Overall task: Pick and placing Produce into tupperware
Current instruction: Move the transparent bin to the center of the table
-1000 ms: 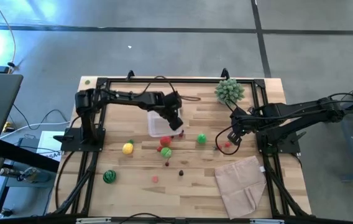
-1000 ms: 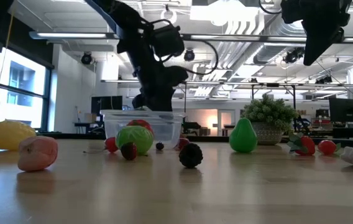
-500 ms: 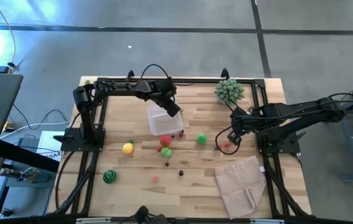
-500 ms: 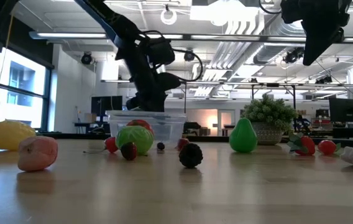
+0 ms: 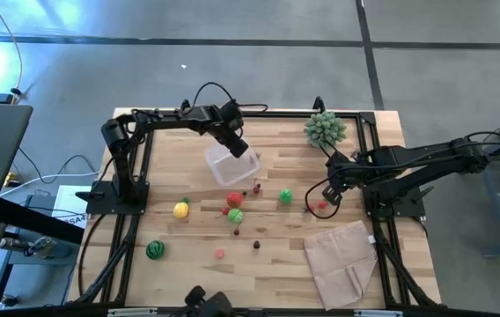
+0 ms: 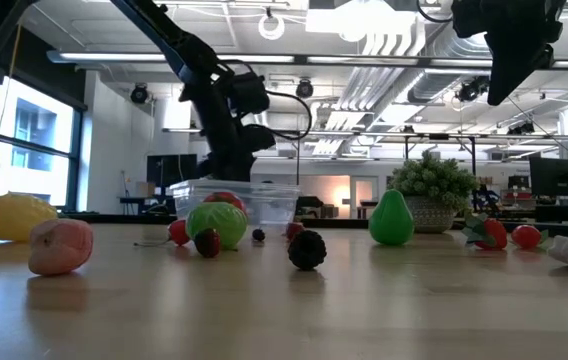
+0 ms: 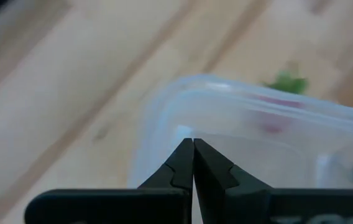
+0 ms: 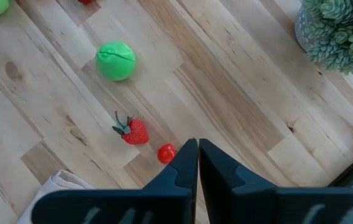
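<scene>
Produce (image 5: 234,209) crowds table centre; left edge (image 5: 158,176) bare.

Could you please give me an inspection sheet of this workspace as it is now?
Surface: wooden table, black frame around it.
Job's things: clear tub at table centre; lemon, melon ball, strawberry and other small produce loose on the wood.
Clutter: spiky plant ball at far right corner; beige cloth at near right.
Grippers: left gripper shut, at the tub's rim; right gripper shut, above small red pieces, holding nothing.
Cables: black loop on left arm; white cable left of the table.
Surroundings: grey floor; open hall with ceiling lights.
</scene>
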Tool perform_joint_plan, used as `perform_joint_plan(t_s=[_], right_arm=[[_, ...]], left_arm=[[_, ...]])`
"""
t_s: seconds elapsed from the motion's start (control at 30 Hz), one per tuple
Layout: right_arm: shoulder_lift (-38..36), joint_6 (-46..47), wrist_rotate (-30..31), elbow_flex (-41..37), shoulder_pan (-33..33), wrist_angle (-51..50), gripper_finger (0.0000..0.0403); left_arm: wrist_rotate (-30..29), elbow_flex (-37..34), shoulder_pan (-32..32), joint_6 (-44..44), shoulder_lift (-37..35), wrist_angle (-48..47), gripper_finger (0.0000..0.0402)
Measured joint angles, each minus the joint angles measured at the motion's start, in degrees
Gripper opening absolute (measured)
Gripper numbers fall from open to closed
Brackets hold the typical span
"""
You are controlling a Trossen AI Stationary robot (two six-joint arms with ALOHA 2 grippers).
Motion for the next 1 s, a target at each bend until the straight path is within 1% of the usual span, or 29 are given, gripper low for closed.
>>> perform_joint_plan(t_s=[0.03, 0.27, 0.37, 0.5, 0.63, 1.0], right_arm=[[0.0, -0.1, 0.2, 0.0, 0.0, 0.0, 0.0007], [0.0, -0.1, 0.4, 0.0, 0.0, 0.0, 0.0007], [0.0, -0.1, 0.3, 0.0, 0.0, 0.0, 0.0007], [0.0, -0.1, 0.3, 0.0, 0.0, 0.0, 0.0007], [0.0, -0.3, 0.3, 0.0, 0.0, 0.0, 0.0007], [0.0, -0.4, -0.2, 0.0, 0.0, 0.0, 0.0007]], left_arm=[[0.7, 0.0, -0.5, 0.1, 0.0, 0.2, 0.0001], [0.6, 0.0, -3.7, 1.2, 0.0, -1.8, 0.0001], [0.6, 0.0, -4.4, 1.2, 0.0, -5.9, 0.0001], [0.6, 0.0, -4.8, 1.4, 0.0, -14.1, 0.0001], [-2.3, 0.0, -5.2, 2.3, 0.0, -19.5, 0.0001], [-5.6, 0.0, -5.3, 0.5, 0.0, -22.5, 0.0]])
